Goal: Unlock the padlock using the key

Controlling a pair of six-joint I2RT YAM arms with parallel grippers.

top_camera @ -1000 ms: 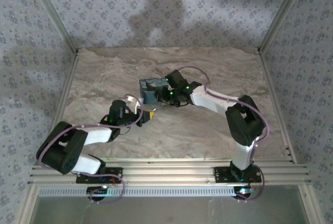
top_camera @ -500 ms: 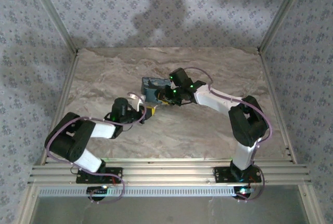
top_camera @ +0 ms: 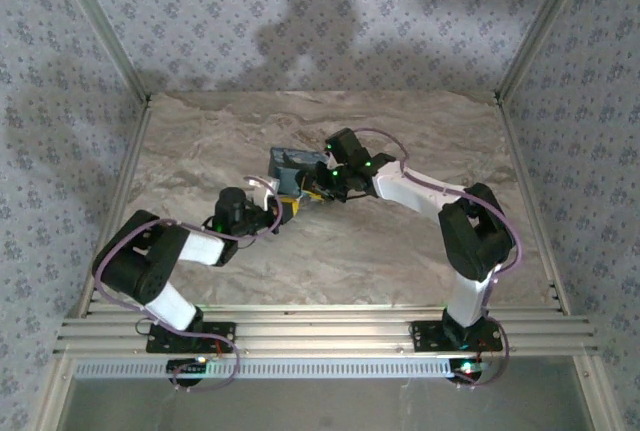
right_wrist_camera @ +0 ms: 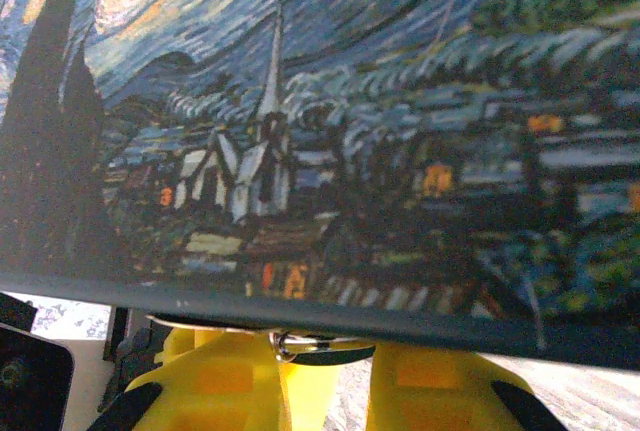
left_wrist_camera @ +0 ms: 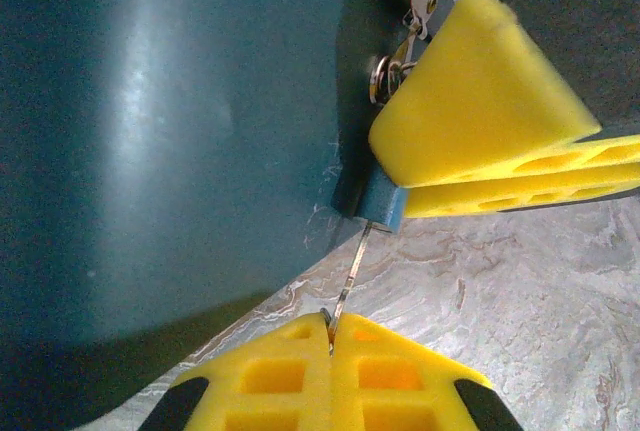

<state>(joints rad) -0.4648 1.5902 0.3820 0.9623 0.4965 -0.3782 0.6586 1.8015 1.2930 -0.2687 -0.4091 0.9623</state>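
Observation:
A small blue padlock (left_wrist_camera: 381, 203) hangs at the front of a teal box (left_wrist_camera: 170, 131) and is pinched between the yellow fingers (left_wrist_camera: 470, 101) of my right gripper (top_camera: 306, 188). A thin metal key (left_wrist_camera: 350, 276) runs from the padlock's underside down into my left gripper (left_wrist_camera: 331, 323), which is shut on it. In the top view the left gripper (top_camera: 284, 211) sits just in front of the box (top_camera: 288, 163). In the right wrist view the right gripper (right_wrist_camera: 320, 371) sits under the painted lid (right_wrist_camera: 350, 101), with a metal ring (right_wrist_camera: 300, 344) between its fingers.
The box stands mid-table on the marbled top (top_camera: 400, 251). A metal hasp and rings (left_wrist_camera: 395, 61) hang on the box front above the padlock. Patterned walls close in the back and sides. Both arms meet at the box's front.
The left arm has pushed forward and its gripper has crept up toward the padlock. The right gripper has barely moved. Neither grip has altered.

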